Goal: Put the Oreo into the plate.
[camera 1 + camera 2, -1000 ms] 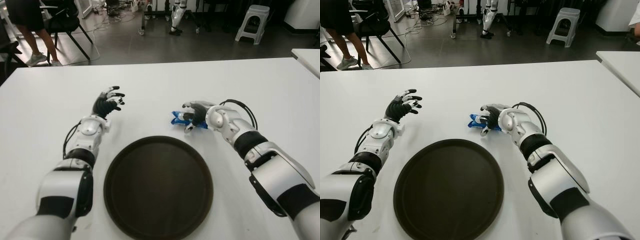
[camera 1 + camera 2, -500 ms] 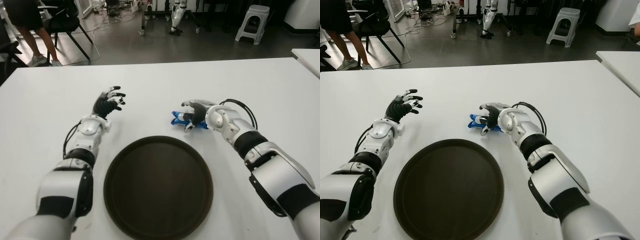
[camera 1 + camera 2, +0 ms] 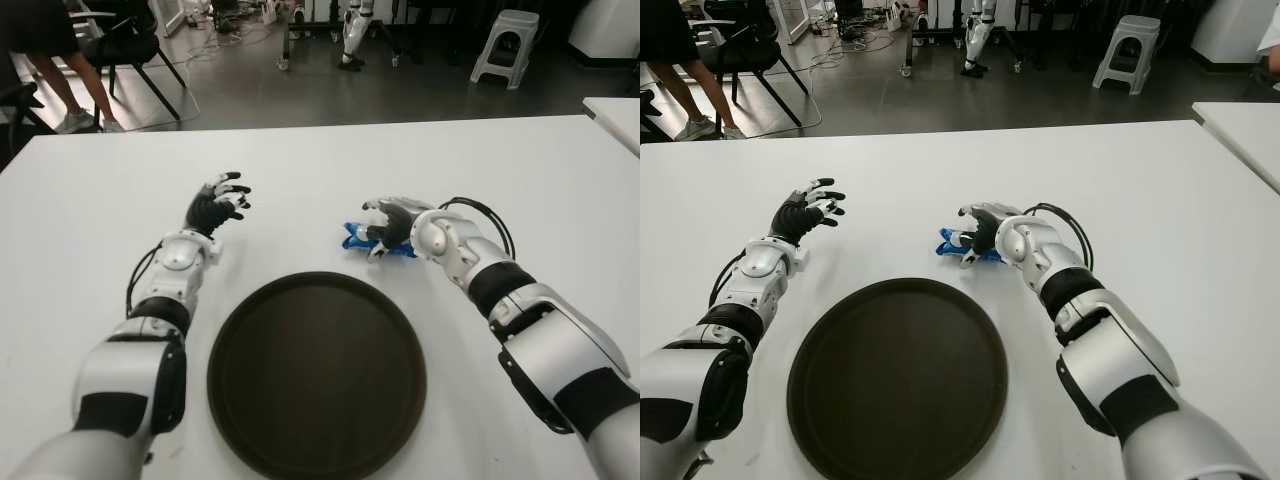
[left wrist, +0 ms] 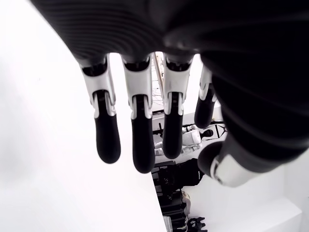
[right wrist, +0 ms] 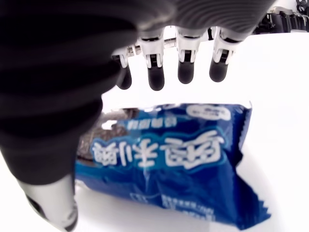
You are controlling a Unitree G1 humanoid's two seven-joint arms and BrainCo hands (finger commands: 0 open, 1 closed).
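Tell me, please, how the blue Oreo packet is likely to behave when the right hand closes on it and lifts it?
The Oreo packet has a glossy film wrapper with crimped ends, so it will probably crinkle and could slip between the right hand's fingers, which are spread over it. It looks small and flat on the table, so likely light and unlikely to roll. The biscuits inside may crack if squeezed.

White table (image 3: 560, 170), grey stool (image 3: 503, 42) on dark floor, black chair (image 3: 130, 45), person's legs (image 3: 70, 85) beyond

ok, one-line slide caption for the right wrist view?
Right hand open over the blue Oreo pack lying on the white table, not yet grasped.
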